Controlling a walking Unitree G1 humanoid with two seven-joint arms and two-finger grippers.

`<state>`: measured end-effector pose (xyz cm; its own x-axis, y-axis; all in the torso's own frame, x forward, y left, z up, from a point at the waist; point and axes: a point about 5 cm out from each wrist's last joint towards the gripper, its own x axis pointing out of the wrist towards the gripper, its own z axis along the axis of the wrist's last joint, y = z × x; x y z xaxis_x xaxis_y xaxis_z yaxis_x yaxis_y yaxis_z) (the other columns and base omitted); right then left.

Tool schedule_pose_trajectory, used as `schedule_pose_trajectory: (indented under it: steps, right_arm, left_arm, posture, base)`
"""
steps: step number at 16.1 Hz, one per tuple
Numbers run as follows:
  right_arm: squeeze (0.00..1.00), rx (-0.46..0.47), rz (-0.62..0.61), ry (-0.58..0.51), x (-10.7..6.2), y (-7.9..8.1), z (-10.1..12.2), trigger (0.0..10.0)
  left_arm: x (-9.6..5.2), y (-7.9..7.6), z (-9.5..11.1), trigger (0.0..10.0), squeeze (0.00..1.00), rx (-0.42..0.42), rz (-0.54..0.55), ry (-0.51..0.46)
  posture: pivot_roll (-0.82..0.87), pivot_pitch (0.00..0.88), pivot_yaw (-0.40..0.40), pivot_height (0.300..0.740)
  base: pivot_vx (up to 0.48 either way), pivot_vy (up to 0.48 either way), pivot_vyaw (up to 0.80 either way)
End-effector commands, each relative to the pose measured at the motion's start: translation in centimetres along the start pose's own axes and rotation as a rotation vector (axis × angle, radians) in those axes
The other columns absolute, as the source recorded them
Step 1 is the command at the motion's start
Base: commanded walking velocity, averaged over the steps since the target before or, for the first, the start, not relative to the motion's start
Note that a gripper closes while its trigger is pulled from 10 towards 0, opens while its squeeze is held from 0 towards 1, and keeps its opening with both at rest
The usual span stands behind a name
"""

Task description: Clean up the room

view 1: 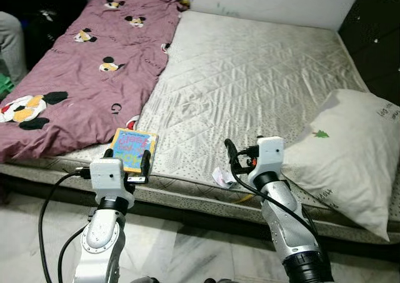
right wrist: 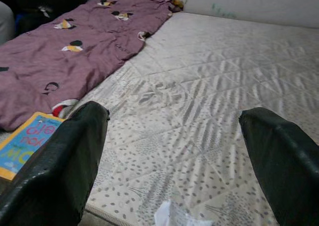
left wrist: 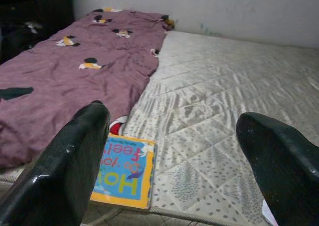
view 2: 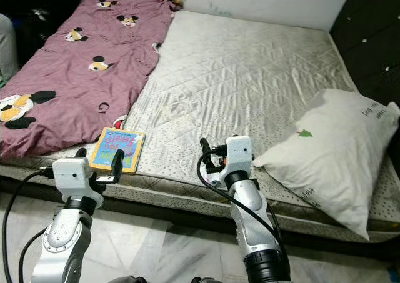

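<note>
Facing the bed, the robot holds both arms out over the near edge of the mattress (view 1: 250, 70), and the step in hand looks like reaching for a first item. The left gripper (view 1: 134, 164), fingers spread wide, hovers just short of the picture book (view 1: 133, 147) lying near the purple blanket (view 1: 81, 77). The right gripper (right wrist: 174, 151), equally wide, points toward a crumpled paper scrap (view 1: 220, 177); next the left should ease forward and close on the book's near edge.

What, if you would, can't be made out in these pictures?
- Picture book: near edge hidden behind the left gripper in the eye views.
- White scrap: cut off by the right wrist view's edge; what it is, unclear.
- Pillow: print too small to read.
</note>
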<state>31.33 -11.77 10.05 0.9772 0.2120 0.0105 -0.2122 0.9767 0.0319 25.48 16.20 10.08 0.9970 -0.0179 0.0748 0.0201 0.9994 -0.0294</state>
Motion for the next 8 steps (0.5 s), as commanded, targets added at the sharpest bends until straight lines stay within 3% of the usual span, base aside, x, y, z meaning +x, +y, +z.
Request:
schedule_pose_trajectory:
  steps: [1,6,8]
  right_arm:
    - [0.0,0.0,-0.015,0.02,-0.11,-0.34,-0.34,10.0]
    - [0.0,-0.001,-0.023,0.019,-0.09,-0.42,-0.31,10.0]
    - [0.0,-0.001,-0.027,0.021,-0.12,-0.46,-0.36,10.0]
  left_arm:
    - [-0.13,-0.13,0.02,10.0,0.0,-0.011,-0.007,0.003]
    - [-0.09,-0.15,0.05,10.0,0.0,-0.012,-0.013,0.005]
    - [-0.15,-0.16,0.02,10.0,0.0,-0.014,-0.013,0.007]
  posture:
    - [0.04,0.124,-0.08,0.74]
    - [0.04,0.129,-0.078,0.74]
    - [0.04,0.131,-0.077,0.74]
  base:
    - [0.266,0.0,-0.68]
    - [0.286,0.0,-0.52]
    - [0.294,0.0,0.0]
